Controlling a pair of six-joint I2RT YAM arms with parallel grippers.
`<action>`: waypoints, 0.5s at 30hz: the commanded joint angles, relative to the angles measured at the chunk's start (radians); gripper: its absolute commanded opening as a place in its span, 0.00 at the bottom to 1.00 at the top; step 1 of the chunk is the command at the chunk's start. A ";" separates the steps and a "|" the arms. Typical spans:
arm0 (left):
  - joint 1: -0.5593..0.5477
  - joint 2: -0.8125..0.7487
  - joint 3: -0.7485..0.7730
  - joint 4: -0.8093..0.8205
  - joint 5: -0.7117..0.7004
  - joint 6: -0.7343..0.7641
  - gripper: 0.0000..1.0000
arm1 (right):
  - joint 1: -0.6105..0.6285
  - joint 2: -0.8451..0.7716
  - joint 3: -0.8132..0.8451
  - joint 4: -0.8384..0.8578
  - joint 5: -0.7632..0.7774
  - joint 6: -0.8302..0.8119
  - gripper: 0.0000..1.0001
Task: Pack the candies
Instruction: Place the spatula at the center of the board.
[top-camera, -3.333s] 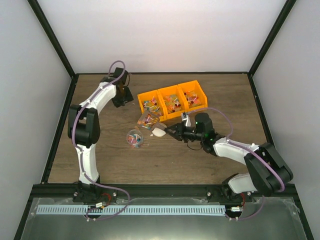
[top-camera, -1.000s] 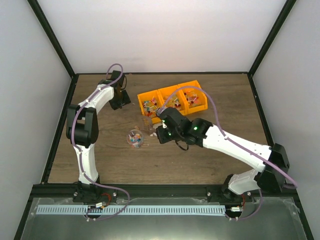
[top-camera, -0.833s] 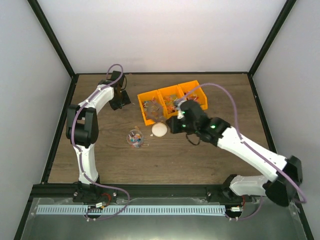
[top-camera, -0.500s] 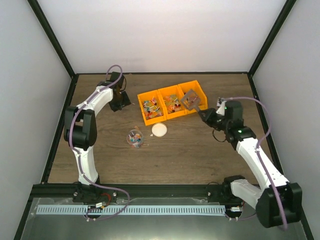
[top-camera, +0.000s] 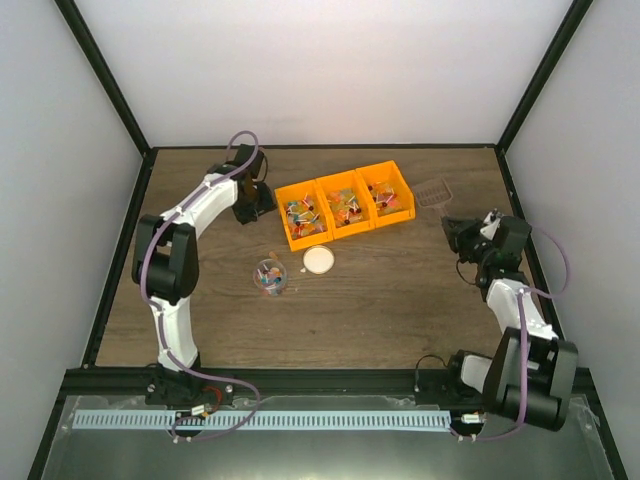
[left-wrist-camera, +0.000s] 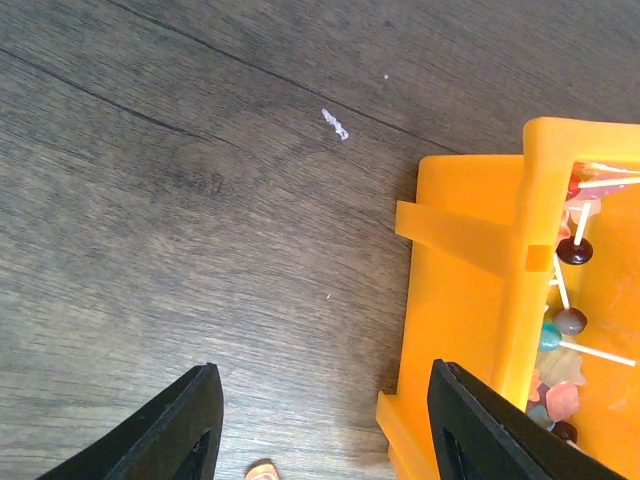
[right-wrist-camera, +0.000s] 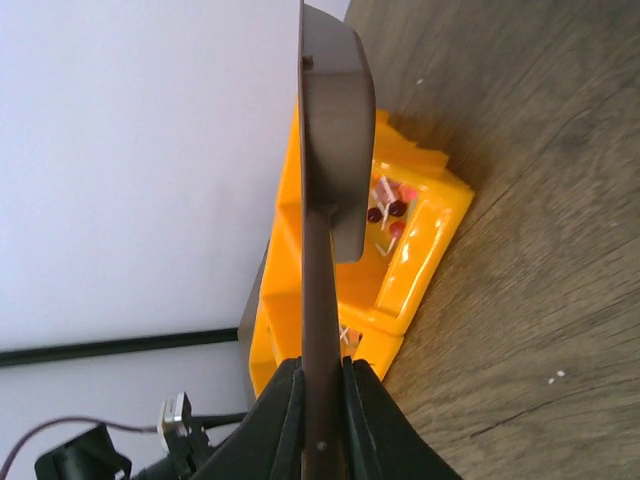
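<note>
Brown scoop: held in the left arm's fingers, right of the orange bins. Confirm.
Wrong arm. The brown scoop is held in the right arm's fingers, right of the orange bins; the top external view shows it.

Candies (top-camera: 345, 205) in bin (top-camera: 303, 238); lid (top-camera: 319, 260) before.

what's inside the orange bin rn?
Candies in all three compartments of the orange bin, some on white sticks. Anything beneath the top layer is covered.

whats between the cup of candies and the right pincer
The round cream lid, close beside the cup; beyond it bare table wood up to the right pincer holding the scoop. The top view shows it.
</note>
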 joint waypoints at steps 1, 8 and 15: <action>-0.016 0.034 0.034 -0.016 -0.008 -0.014 0.58 | -0.060 0.082 0.006 0.134 -0.014 0.031 0.01; -0.033 0.078 0.083 -0.049 -0.035 -0.003 0.58 | -0.117 0.227 0.107 0.100 -0.018 -0.069 0.01; -0.034 0.130 0.118 -0.068 -0.036 -0.011 0.58 | -0.117 0.331 0.118 0.069 0.005 -0.147 0.06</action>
